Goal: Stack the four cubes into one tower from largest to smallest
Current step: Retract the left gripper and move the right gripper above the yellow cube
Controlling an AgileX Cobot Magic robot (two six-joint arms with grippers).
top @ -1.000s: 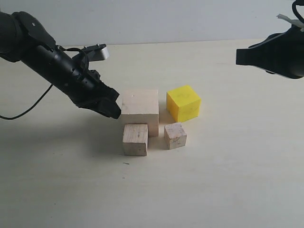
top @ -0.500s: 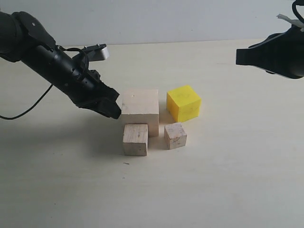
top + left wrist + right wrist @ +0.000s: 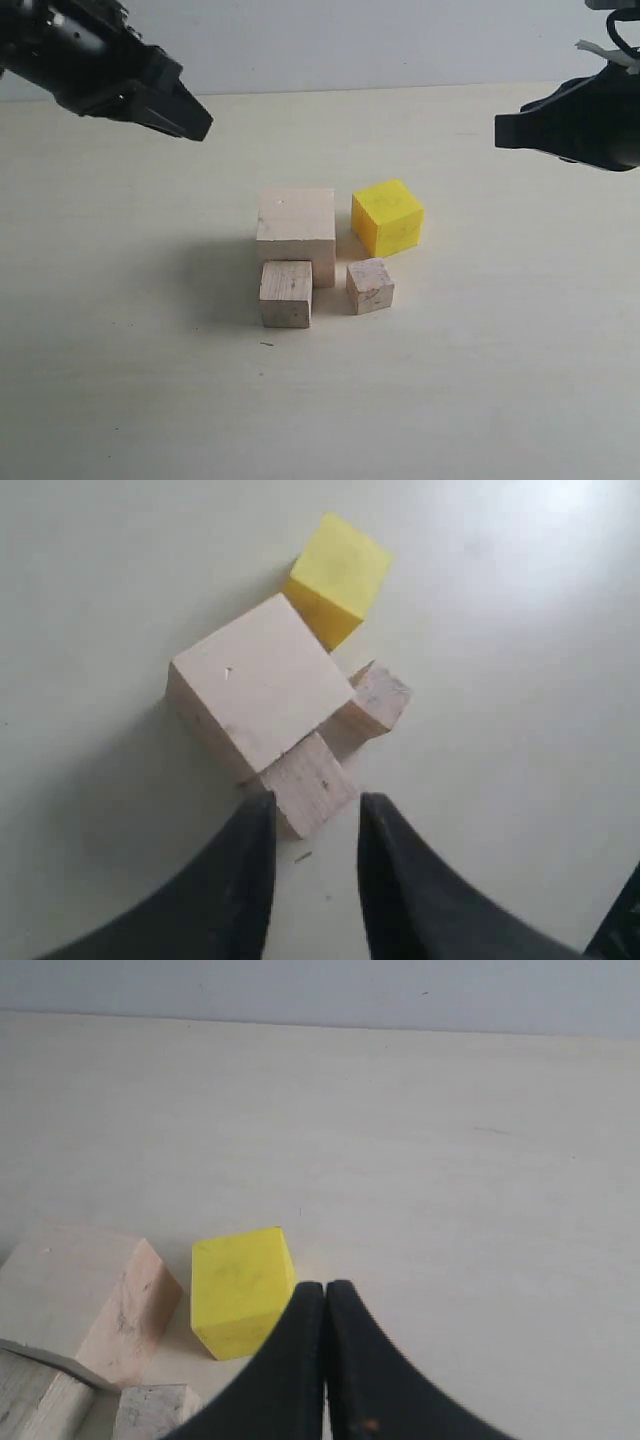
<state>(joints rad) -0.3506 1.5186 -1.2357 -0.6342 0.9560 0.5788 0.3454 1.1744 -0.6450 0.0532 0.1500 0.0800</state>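
All four cubes rest separately on the table. The large pale wooden cube [image 3: 295,228] has the yellow cube [image 3: 387,217] to its right. In front of them stand the medium pale cube [image 3: 286,293] and the small pale cube [image 3: 369,285]. My left gripper [image 3: 198,125] hangs high at the upper left, well away from them; its jaws stand open and empty [image 3: 317,800], looking down on the large cube [image 3: 260,680] and medium cube [image 3: 312,792]. My right gripper [image 3: 505,130] hovers at the upper right, shut and empty [image 3: 325,1285], with the yellow cube [image 3: 240,1285] lower down to its left.
The cubes sit on a pale tabletop [image 3: 480,360] that ends at a light wall [image 3: 350,40] behind. The medium cube touches the large cube's front face.
My left arm has risen and drawn back to the upper left, away from the large cube's left side. The cubes and the right arm have stayed put.
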